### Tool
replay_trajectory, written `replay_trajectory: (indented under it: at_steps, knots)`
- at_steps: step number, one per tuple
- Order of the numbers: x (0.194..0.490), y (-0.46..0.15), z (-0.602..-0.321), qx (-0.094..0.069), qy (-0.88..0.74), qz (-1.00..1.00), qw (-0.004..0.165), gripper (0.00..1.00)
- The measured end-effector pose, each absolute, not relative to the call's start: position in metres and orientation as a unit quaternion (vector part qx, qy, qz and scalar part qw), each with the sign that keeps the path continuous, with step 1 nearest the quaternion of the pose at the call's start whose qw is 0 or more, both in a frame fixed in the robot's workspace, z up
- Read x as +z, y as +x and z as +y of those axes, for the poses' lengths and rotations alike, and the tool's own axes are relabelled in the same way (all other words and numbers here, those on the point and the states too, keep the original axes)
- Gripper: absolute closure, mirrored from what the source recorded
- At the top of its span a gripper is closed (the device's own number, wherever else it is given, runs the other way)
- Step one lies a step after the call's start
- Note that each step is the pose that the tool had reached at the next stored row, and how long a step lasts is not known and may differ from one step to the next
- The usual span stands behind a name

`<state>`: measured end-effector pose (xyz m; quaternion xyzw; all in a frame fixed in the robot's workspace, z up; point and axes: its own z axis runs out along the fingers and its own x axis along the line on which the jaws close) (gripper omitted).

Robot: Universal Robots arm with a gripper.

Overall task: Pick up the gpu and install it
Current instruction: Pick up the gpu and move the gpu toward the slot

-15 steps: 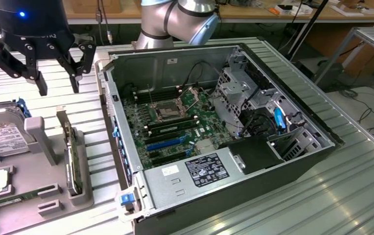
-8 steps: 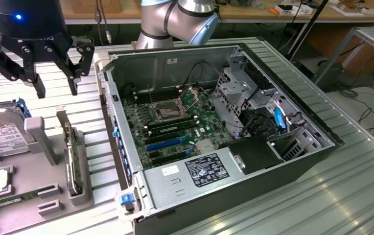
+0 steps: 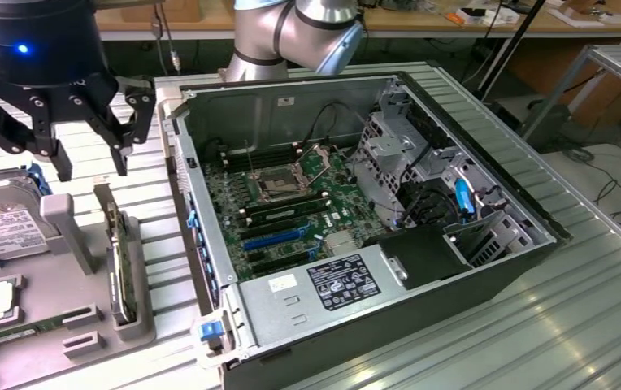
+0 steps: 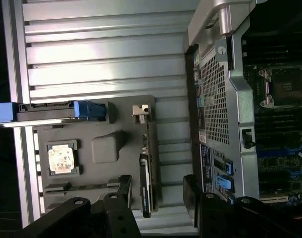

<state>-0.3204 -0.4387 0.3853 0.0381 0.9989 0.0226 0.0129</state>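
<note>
**Black fingers spread above the card**

Exterior view: my gripper [image 3: 92, 166] hangs at the upper left with its fingers apart, grasping nothing. Below it is a grey holder [image 3: 72, 244] on the slatted metal table [image 3: 571, 325]. The gpu [image 3: 122, 260] stands on edge in a slot of that holder, under my fingertips and clear of them. A hard drive [image 3: 2, 227] sits in the holder toward the exterior view's left. To the holder's right lies the open computer case [image 3: 288, 97], its green board [image 3: 288, 203] showing.

Wrist view: I look straight down on the gpu [image 4: 147, 183], a thin dark strip in its slot with a silver bracket [image 4: 140, 111] at the far end. Its near end shows between my two spread fingers [image 4: 116, 218]. A square chip [image 4: 61, 158] rests in another pocket of the holder, and the case's perforated wall [image 4: 215, 89] runs on the far side of the gpu from it.
</note>
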Motion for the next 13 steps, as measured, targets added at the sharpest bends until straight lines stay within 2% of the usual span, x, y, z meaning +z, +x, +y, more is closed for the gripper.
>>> replay_trajectory:
  at_steps: [13]
  knots:
    - [0.384, -0.323, -0.465, 0.023, 0.038, 0.999, 0.013, 0.46]
